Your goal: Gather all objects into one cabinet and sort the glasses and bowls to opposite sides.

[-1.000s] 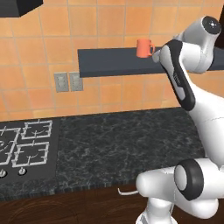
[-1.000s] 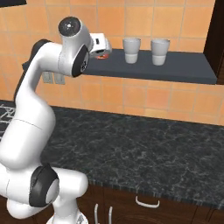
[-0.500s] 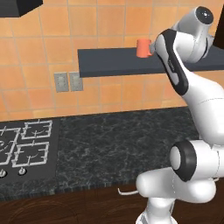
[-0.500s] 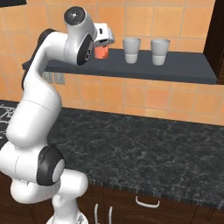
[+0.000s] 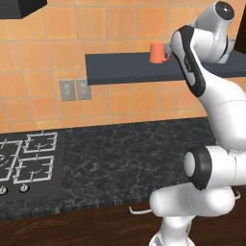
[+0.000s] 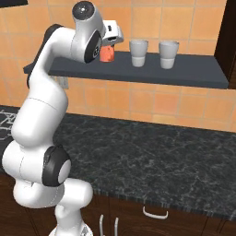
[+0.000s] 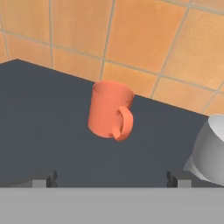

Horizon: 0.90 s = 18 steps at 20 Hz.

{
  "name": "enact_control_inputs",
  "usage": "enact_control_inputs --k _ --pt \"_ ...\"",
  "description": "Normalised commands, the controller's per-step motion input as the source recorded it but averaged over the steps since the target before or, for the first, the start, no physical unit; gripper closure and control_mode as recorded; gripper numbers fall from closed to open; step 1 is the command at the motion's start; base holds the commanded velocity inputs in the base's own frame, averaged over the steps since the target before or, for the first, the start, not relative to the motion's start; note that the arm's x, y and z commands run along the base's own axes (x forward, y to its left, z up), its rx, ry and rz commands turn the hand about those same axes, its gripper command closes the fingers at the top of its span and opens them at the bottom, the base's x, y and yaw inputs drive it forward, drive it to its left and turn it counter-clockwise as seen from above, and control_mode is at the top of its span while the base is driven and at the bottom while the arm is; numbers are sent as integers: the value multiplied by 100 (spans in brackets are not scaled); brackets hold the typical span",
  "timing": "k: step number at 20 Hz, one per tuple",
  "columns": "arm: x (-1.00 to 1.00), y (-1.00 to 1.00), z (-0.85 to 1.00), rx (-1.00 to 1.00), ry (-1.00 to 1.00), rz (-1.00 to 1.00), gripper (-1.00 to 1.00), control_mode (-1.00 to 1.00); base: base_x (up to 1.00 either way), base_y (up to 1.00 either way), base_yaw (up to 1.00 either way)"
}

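The red-orange mug (image 7: 109,110) stands upright on the dark grey floating shelf (image 7: 48,127), handle turned toward me. It also shows in the base views as the mug (image 5: 156,53) and the mug (image 6: 108,54), partly behind my hand. My gripper (image 7: 111,179) is open, its fingertips (image 7: 43,178) spread wide, hovering short of the mug and not touching it. A pale grey cup (image 7: 211,151) stands just right of the mug; this cup (image 6: 138,52) and a second pale tumbler (image 6: 168,54) share the shelf (image 6: 152,75). The brown bowl is out of view.
The dark brown cabinet's edge (image 6: 229,34) shows beyond the shelf's right end. An orange tiled wall (image 5: 120,29) backs the shelf. Below lie a black stone counter (image 6: 152,156), a gas hob (image 5: 29,161) at the left, and wall outlets (image 5: 74,89).
My arm has straightened upward, and the hand has risen and moved a little right, over the mug. Mug and cups have not moved.
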Motion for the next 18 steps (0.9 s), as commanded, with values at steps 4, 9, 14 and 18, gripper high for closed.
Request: enact_control_inputs --k 4,9,14,18 --pt "9 2 -1 -1 -1 1 -100 -100 0 0 0" --pt "36 0 -4 0 0 3 -100 -100 0 0 0" --pt "38 0 -1 0 0 3 -100 -100 0 0 0" --pt "28 -13 0 0 0 1 -100 -100 0 0 0"
